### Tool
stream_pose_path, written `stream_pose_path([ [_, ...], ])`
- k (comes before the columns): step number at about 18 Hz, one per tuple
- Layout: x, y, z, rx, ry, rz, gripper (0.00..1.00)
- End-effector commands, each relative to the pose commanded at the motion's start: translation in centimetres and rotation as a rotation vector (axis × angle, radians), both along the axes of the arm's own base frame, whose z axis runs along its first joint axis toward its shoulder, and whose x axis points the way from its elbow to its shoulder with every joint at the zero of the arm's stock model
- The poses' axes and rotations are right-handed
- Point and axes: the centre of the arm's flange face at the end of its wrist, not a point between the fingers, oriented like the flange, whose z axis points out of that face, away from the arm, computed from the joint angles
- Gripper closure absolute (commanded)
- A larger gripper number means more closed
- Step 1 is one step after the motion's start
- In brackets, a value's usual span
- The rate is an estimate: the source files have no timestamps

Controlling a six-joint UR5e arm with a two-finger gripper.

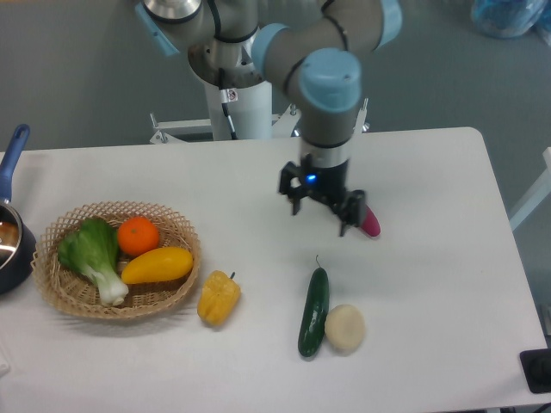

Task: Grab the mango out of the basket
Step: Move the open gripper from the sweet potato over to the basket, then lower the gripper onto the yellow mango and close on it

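Note:
The mango (157, 265) is a smooth yellow-orange oval lying in the front right part of the tan wicker basket (185, 234) at the left of the table. An orange (138, 235) and a leafy green vegetable (93, 254) lie beside it in the basket. My gripper (320, 215) hangs over the table's middle, far to the right of the basket. Its fingers point down and stand apart with nothing between them.
A yellow bell pepper (218, 298) lies just right of the basket. A cucumber (313, 299) and a pale round vegetable (344, 328) lie in front of the gripper. A magenta object (370, 222) lies beside its right finger. A dark pot with a blue handle (10, 245) stands at the left edge.

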Motion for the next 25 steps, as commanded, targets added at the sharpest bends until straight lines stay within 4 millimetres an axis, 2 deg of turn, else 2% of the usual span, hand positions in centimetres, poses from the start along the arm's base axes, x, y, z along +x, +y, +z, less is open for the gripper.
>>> stream_pose_path([
  [4,3.2,3.7,-0.1,0.089,-0.013,-0.094,0.0],
  [5,3.7,4.5,-0.6,0.105,-0.03,-0.113,0.0],
  [6,4.0,5.1,-0.2,0.112,-0.026,-0.125,0.0],
  [8,7.4,7.6,0.2,0.119,-0.021,-0.205,0.0],
  [11,9.4,8.9,-2.2,0.081,-0.05,-0.25,0.0],
  [12,10.7,9.5,-3.0,0.068,-0.06,-0.274,0.0],
  [14,11.5,10.3,-4.4,0.054,-0.07,-0.311,0.0],
  [16,12.9,10.7,-5.0,0.041,-0.081,-0.329,0.0],
  [20,14.8,10.1,-5.9,0.022,-0.097,-0.352,0.0],
  [22,15.3,10.2,-6.0,0.018,-0.098,-0.361,0.0],
  [25,15.8,9.9,-7.4,-0.017,-0.097,-0.371,0.0],
])
